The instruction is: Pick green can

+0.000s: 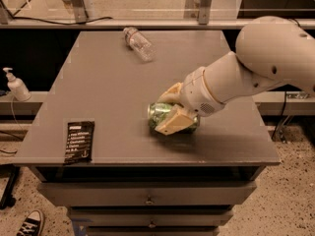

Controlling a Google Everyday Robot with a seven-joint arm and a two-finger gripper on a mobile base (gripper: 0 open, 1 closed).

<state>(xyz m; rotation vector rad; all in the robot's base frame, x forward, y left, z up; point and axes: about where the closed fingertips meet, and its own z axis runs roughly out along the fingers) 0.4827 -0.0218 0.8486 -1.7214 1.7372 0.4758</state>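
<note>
The green can (158, 114) lies on its side on the grey table (108, 102), right of the middle near the front. It has a mottled green and pale print with a silver end facing left. My gripper (170, 110) reaches in from the right on a thick white arm (256, 68). Its tan fingers (172, 122) are closed on the can, one on the far side and one on the near side. The can's right part is hidden behind the fingers and wrist.
A clear plastic bottle (139, 44) lies on its side at the back of the table. A black packet (79, 141) lies flat near the front left edge. A soap dispenser (16, 85) stands on a ledge left of the table. Drawers sit under the tabletop.
</note>
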